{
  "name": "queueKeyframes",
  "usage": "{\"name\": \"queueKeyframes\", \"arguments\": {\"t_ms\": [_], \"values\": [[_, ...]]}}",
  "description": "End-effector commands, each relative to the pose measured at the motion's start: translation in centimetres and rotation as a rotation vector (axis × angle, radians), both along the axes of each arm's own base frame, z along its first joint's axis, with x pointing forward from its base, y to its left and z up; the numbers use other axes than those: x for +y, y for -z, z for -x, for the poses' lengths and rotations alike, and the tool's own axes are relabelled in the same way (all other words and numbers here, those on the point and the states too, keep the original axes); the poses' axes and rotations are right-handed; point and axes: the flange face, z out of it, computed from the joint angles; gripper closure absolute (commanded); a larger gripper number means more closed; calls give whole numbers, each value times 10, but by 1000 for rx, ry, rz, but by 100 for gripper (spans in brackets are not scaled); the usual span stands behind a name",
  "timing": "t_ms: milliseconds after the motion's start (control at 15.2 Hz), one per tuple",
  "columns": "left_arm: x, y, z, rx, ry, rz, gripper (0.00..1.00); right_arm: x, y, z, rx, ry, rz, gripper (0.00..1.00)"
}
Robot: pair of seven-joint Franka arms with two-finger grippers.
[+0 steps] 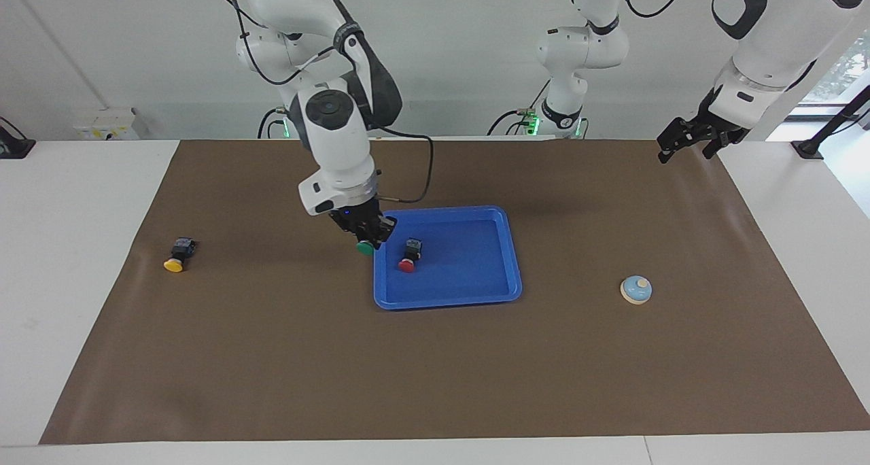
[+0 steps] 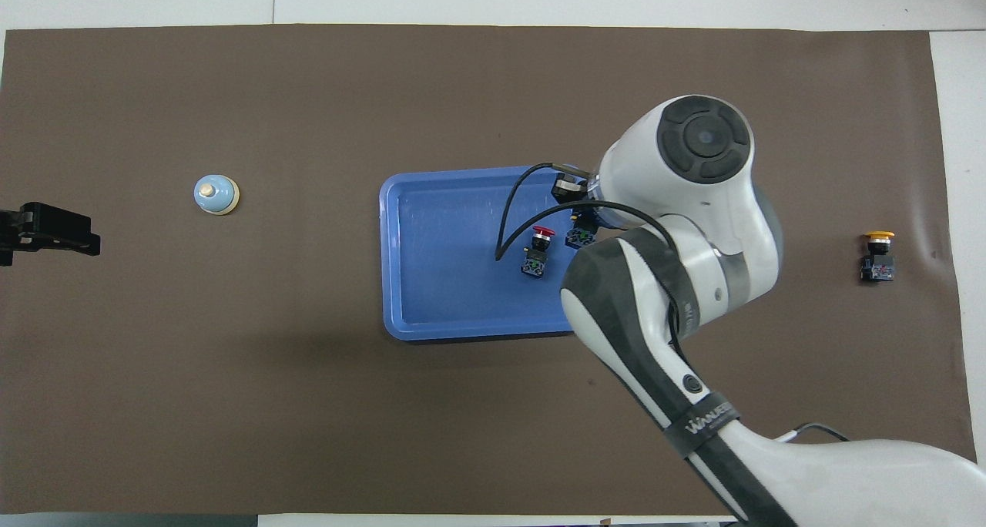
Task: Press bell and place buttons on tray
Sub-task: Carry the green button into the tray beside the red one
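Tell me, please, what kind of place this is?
Probably a robotics laboratory: a white table under a brown mat, two white arms mounted at its edge, and test props like a shallow blue plastic tray.
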Motion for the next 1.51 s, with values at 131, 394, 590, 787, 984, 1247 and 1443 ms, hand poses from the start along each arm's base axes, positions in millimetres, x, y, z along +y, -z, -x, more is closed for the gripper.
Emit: {"name": "queueKeyframes", "arguments": {"t_ms": [131, 394, 590, 787, 984, 1247, 1443], "values": [[1, -2, 9, 6, -6, -1, 0, 91, 51, 4, -35, 19, -37, 100], [1, -2, 9, 6, -6, 0, 0, 122, 97, 20, -34, -4, -44, 100], [1, -2, 9, 6, -6, -1, 0, 115, 119, 31, -49, -8, -49, 100], [1, -2, 9, 6, -6, -1, 0, 110, 132, 41, -68, -7, -60, 100], [1, -2, 9, 6, -6, -1, 0, 110, 132, 41, -68, 25, -64, 57], [1, -2, 9, 6, -6, -1, 0, 126, 100, 33, -40, 87, -58, 3], [1, -2, 9, 6, -6, -1, 0, 119, 61, 14, -1, 114, -28, 0]]}}
